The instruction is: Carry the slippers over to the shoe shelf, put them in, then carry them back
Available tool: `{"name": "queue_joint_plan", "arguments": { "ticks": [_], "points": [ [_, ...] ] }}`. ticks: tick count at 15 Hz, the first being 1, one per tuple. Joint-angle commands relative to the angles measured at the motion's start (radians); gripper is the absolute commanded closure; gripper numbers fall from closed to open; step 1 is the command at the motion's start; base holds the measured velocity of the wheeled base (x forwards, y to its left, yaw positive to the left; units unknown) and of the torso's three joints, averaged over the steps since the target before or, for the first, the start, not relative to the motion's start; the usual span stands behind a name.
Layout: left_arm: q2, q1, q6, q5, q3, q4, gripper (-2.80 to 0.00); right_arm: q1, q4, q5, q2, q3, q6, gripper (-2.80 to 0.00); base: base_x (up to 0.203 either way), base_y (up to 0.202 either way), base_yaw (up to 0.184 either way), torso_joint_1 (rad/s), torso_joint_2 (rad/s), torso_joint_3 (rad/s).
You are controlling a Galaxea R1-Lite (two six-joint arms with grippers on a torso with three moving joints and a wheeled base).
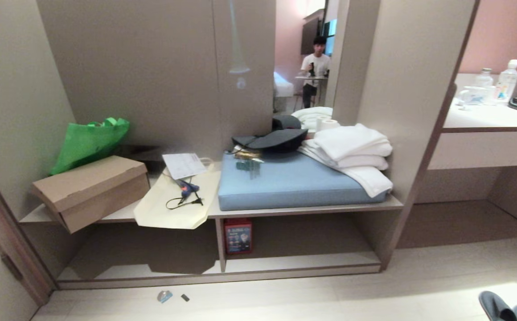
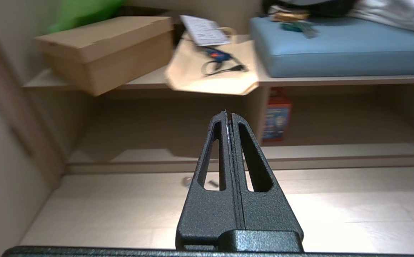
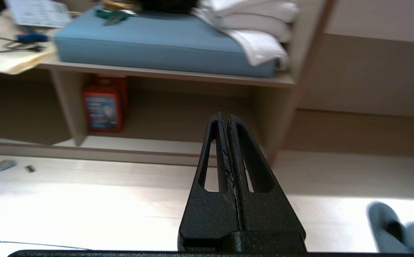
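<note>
While the slippers lie on the floor at the near right, well apart from the shoe shelf, no step is done: left hand and right hand are clenched, holding nothing.

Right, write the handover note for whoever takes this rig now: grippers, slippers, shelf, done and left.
Left gripper: shut, empty, held above the pale floor facing the bench.
Right gripper: shut, empty, likewise.
Pair of soft grey-blue fabric slippers: on the floor at the robot's right, toes just in view.
Shoe shelf, the narrower low taupe laminate cubby: holds only a red box at its left end.
Done: nothing yet.
Left: pick up slippers, put them in the shelf, bring them back.
</note>
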Motion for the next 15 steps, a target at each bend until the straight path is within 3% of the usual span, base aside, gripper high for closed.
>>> {"name": "queue_joint_plan", "arguments": {
  "ticks": [1, 4, 15],
  "points": [
    [0.001, 0.0, 0.0, 0.0, 0.0, -0.001, 0.0, 0.0, 0.0, -0.001, 0.001, 0.0, 0.0, 0.0, 0.002, -0.004, 0.169, 0.002, 0.0, 0.007],
    [0.001, 0.0, 0.0, 0.0, 0.0, -0.001, 0.0, 0.0, 0.0, -0.001, 0.001, 0.0, 0.0, 0.0, 0.001, -0.007, 0.109, 0.002, 0.0, 0.003],
    [0.001, 0.0, 0.001, 0.0, 0.0, -0.001, 0.0, 0.001, 0.0, -0.001, 0.001, 0.0, 0.003, 0.0, 0.0, 0.0, 0.0, 0.0, 0.0, 0.0]
  ]
}}
